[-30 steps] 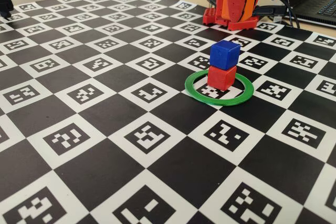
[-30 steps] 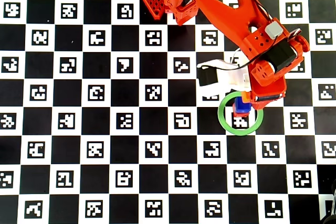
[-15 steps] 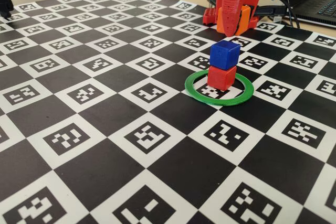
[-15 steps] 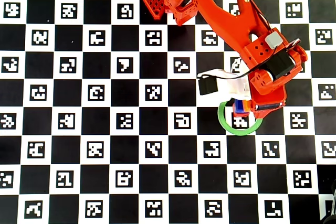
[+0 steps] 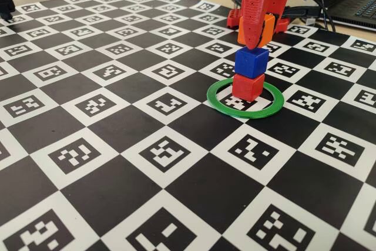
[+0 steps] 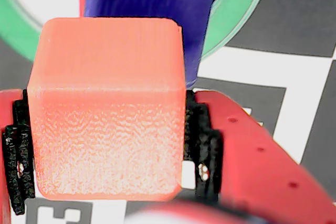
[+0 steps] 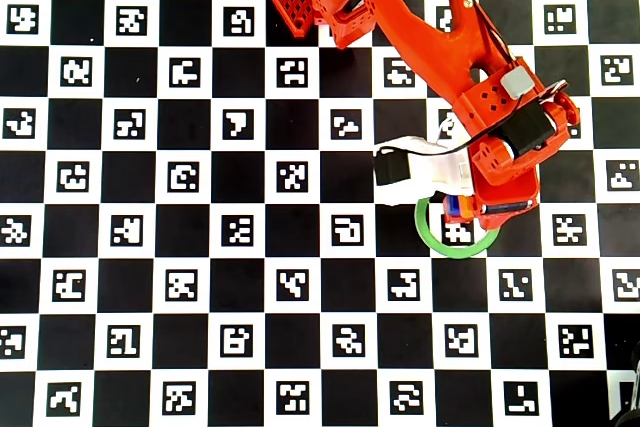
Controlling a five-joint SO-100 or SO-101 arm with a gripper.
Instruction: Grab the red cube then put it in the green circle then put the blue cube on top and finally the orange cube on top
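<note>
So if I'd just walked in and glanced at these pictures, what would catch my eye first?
Probably the little tower: a blue cube sitting on a red cube inside a green circle laid on the black-and-white patterned board. Right above it, the robot's red pincer grips an orange cube, hanging just over the blue one. In the overhead view, the orange-red arm reaches down from the top edge toward the ring.

Orange cube (image 6: pixel 107 108): matte, finely ridged plastic; blue cube (image 5: pixel 251 62) smooth plastic.
</note>
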